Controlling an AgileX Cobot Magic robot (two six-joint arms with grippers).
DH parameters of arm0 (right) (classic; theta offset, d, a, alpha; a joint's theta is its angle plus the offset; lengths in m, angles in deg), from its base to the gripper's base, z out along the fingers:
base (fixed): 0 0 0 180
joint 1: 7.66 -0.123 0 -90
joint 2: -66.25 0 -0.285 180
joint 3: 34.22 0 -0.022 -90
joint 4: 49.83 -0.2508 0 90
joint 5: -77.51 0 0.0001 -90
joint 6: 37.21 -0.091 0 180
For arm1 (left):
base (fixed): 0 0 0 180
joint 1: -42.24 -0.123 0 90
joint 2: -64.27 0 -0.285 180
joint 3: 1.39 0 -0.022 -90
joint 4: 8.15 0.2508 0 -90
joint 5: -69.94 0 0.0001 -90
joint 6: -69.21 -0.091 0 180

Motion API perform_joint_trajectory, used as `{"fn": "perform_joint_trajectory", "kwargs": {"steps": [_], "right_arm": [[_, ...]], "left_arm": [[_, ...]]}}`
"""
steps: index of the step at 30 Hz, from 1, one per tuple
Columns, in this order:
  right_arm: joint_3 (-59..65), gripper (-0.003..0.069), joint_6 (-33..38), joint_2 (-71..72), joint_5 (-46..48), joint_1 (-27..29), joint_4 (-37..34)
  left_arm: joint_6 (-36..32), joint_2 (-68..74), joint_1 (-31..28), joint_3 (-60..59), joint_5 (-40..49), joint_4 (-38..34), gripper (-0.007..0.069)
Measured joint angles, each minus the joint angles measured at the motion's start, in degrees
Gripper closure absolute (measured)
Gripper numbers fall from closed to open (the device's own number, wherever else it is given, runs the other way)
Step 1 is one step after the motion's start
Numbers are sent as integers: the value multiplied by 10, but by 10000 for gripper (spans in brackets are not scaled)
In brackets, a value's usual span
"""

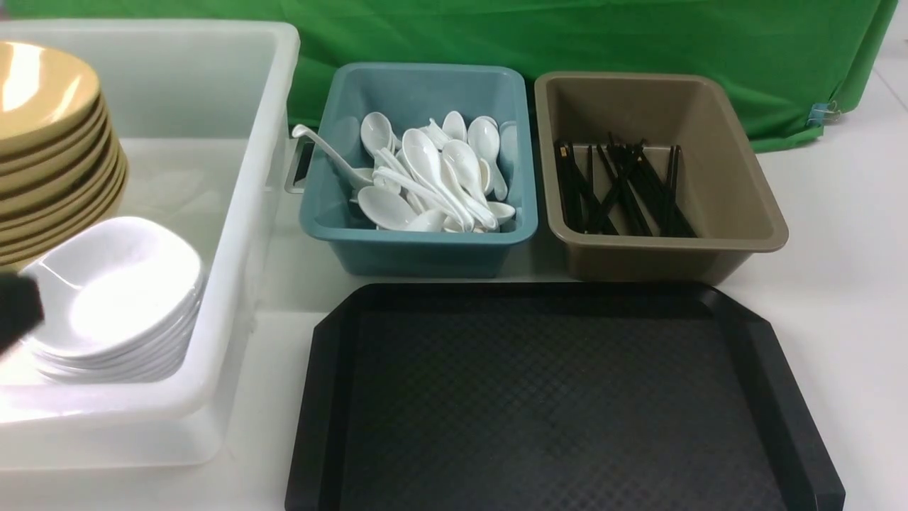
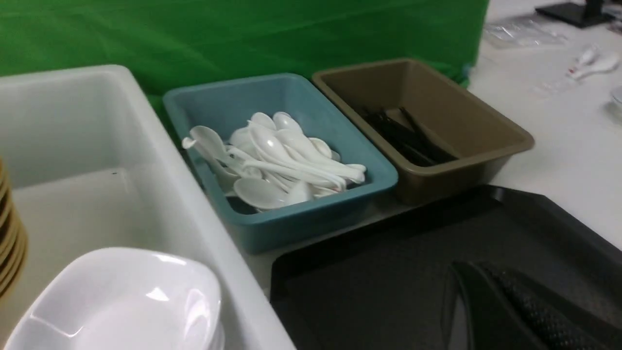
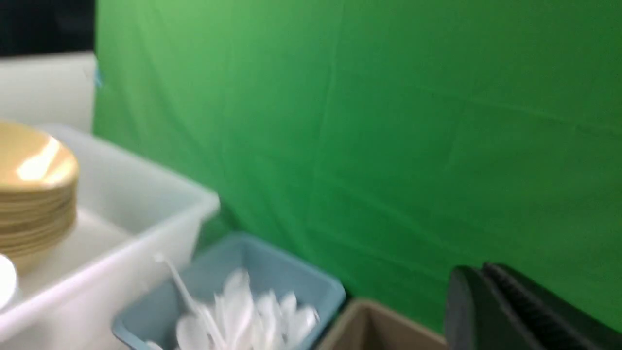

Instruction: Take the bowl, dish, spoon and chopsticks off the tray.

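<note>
One white plastic tub [image 1: 248,142] at nine o'clock is stacked with mustard-yellow bowls [image 1: 42,99]; the black textured plastic tray [image 1: 553,397] is laid at six; white spoons [image 1: 433,177] are binned at twelve, black chopsticks [image 1: 617,188] at one. Left tool [image 2: 471,268] and right tool [image 3: 475,272] are closed, empty.

The tray [image 1: 560,397] lies on the tabletop [image 1: 844,234]. Behind it stand the spoon bin [image 1: 418,252], left, and the chopstick bin [image 1: 738,184], right, side by side. Further left, a tub [image 1: 241,213] holds bowls [image 1: 50,142] behind dishes [image 1: 120,298].
</note>
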Motion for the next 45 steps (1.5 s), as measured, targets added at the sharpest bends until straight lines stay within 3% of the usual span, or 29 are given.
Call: {"fn": "perform_joint_trajectory", "kwargs": {"steps": [3, 4, 9, 12, 17, 21, 29, 39, 45], "right_arm": [[130, 652, -7, 99, -103, 0, 0], [221, 652, -8, 162, -182, 0, 1], [339, 645, -8, 251, -327, 0, -1], [354, 606, -9, 285, -362, 0, -4], [355, 511, -9, 303, -377, 0, -6], [356, 482, -9, 303, -378, 0, -7], [356, 461, -9, 303, -380, 0, -8], [356, 445, -9, 303, -380, 0, -8], [356, 431, -9, 303, -376, 0, -8]], "left_arm": [[0, -50, 0, -88, -73, -12, 634], [0, -73, 0, -133, -120, -20, 632], [0, -92, 0, -215, -240, -32, 629], [0, -92, 0, -227, -282, -34, 628], [1, -92, 0, -227, -327, -32, 627], [1, -92, 0, -227, -342, -2, 627], [1, -92, 0, -228, -342, 96, 623], [10, -95, -2, -231, -332, 151, 623], [50, -131, -70, -268, -282, 157, 623]]}}
